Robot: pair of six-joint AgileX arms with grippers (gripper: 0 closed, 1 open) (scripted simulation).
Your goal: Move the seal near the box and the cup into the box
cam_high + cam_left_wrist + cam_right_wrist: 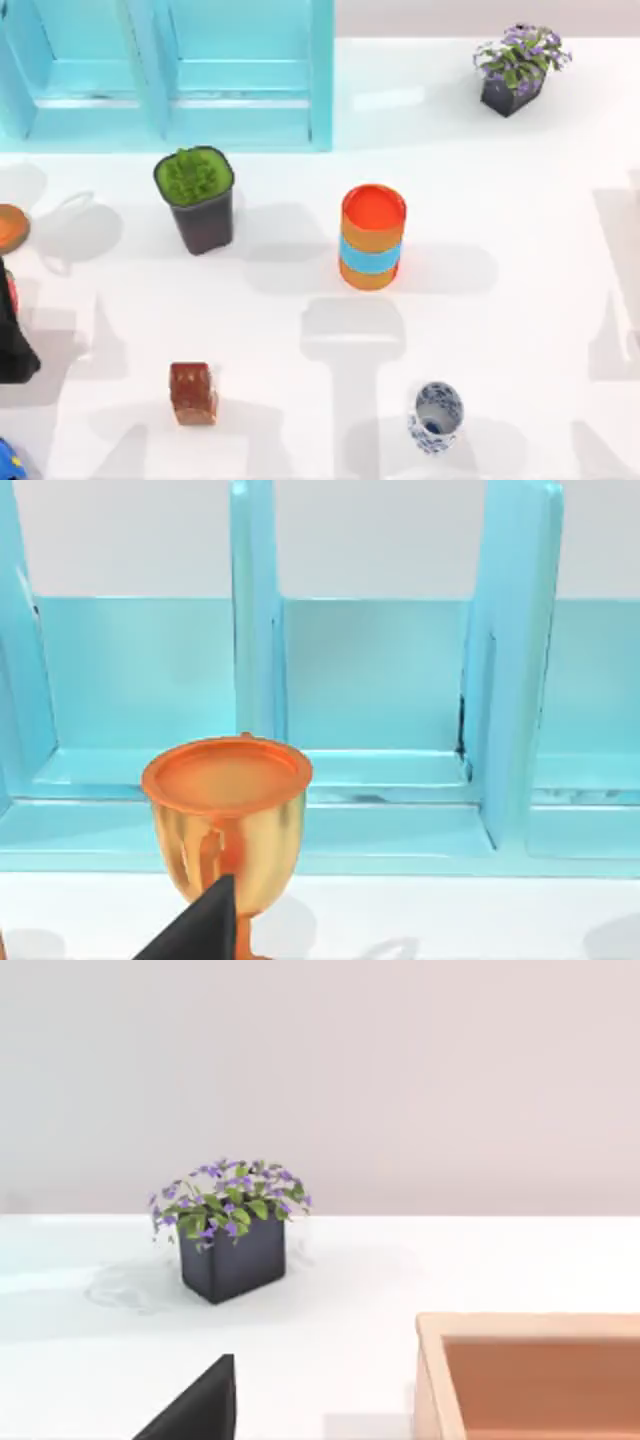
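The seal [193, 393], a reddish-brown speckled block, stands at the front left of the table. Standing upright at the front, right of centre, is the white cup [436, 416] with its blue pattern. The wooden box [530, 1375] shows in the right wrist view, beyond a black part of my right gripper [195, 1405]. My left arm [15, 340] sits at the table's left edge, well left of the seal. A black part of my left gripper [200, 930] points at an orange goblet [226, 820].
A cyan shelf [170, 75] fills the back left. A green plant in a dark pot [196, 200] and an orange cylinder with a blue band [372, 237] stand mid-table. A purple flower pot [517, 68] is at the back right. The goblet [8, 228] is at the left edge.
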